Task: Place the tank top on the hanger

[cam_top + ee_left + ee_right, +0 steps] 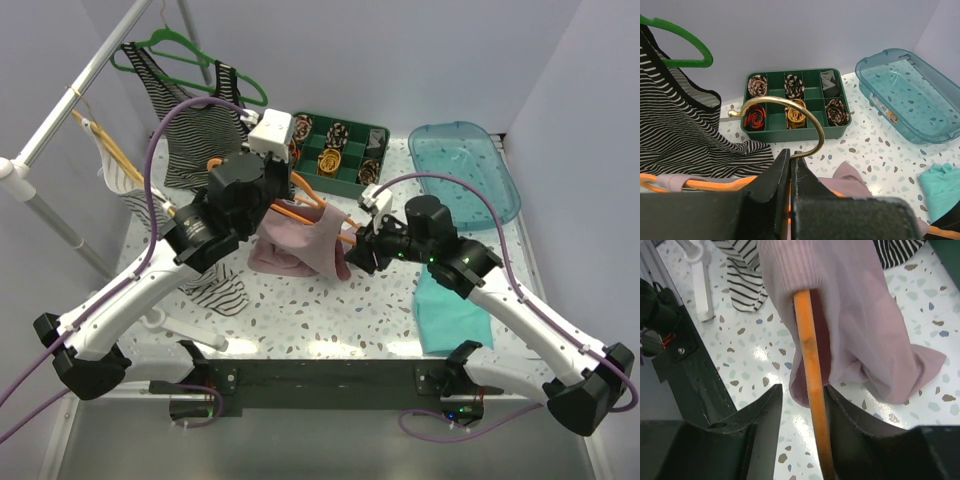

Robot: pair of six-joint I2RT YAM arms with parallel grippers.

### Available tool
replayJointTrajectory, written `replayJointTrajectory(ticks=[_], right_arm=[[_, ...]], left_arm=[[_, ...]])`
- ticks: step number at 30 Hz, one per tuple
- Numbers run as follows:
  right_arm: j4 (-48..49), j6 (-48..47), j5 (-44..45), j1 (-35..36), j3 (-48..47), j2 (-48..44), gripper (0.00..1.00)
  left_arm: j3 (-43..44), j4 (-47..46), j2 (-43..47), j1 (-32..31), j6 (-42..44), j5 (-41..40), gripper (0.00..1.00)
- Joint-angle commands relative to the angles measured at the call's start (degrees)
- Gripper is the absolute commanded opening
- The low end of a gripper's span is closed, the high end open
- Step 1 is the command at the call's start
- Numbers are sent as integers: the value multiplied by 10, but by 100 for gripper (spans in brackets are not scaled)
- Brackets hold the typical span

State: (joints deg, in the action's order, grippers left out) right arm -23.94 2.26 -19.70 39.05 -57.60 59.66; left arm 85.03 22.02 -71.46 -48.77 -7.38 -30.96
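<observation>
Item under inspection: one tank top (pixel 300 243), dusty pink, plain, soft ribbed knit, sleeveless. It hangs bunched on the hanger above the speckled table (pixel 330 322) directly in front of the green compartment tray (pixel 345 184), on the side toward the arm bases. It is partly threaded. One orange arm of the hanger (pixel 810 360) enters the fabric and comes out at a hemmed opening. The rest of the cloth sags toward the table.

Hanger: one, thin orange plastic with a brass-coloured hook. It is held in front of the tray, with the hook arching toward it.

Left gripper (pixel 791 161): jaws pressed together, clamping the hanger at the foot of the hook.

Right gripper (pixel 803 390): jaws narrowly parted and straddling the bare orange arm just below the fabric. A gap shows on one side, so it is not clamped.

Count of other items:
- One tray, holding six rolled or folded pieces.
- One clear teal bin (pixel 470 170), right of the tray.
- One teal cloth (pixel 445 315), right of the tray and nearer the bases.
- Two striped tops, left of the tray. One hangs on the single green hanger (pixel 185 52) and one hangs on an orange-yellow hanger on the rack.
</observation>
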Motion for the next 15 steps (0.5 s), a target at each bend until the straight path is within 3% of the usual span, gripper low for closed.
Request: replayJointTrajectory(ticks=[1,4,15], right_arm=[[-11,-5,40,16,-23,0,40],[1,-3,55,16,-22,-12,33],[41,7,35,16,-16,-24,20]], left_arm=[[30,-31,14,0,20,-14,0],[29,-30,15,0,22,-16,0],[25,-30,11,1,18,-9,0]])
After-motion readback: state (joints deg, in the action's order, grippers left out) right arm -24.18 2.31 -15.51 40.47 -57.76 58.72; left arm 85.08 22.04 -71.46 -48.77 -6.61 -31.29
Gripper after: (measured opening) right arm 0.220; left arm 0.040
